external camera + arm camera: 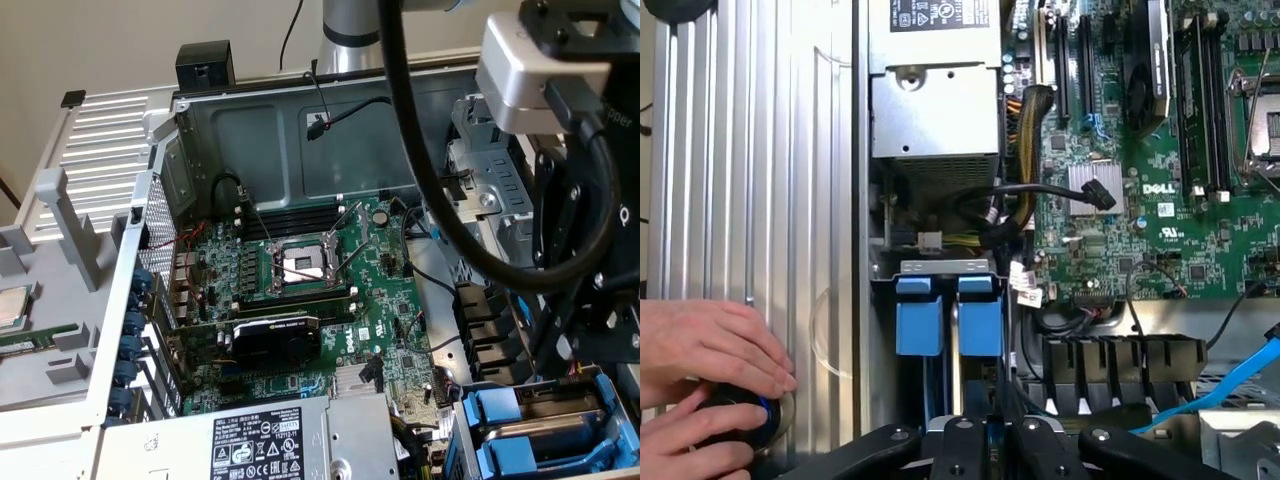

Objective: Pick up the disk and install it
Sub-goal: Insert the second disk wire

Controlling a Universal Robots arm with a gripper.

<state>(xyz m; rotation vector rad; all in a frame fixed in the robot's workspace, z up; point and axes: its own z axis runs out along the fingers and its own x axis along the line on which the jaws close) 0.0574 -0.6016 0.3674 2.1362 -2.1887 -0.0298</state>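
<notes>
The disk (pixel 980 322) stands on edge in the drive bay, with its blue carrier tab facing the power supply. Beside it sits a second blue-tabbed carrier (pixel 919 322). My gripper (pixel 998 442) is right over the bay. Its black fingers (pixel 960 448) stand close together on either side of the disk's near end, and the contact itself is hidden. In the exterior view my gripper (pixel 585 330) hangs at the right, above the blue carriers (pixel 505 412) in the case's lower right corner.
The open case holds the green motherboard (pixel 300 300), a black graphics card (pixel 275 338) and the power supply (pixel 935 110). Black cables (pixel 1040 190) and a blue cable (pixel 1230 385) run near the bay. A person's hands (pixel 700 350) rest on a round black button (pixel 750 420).
</notes>
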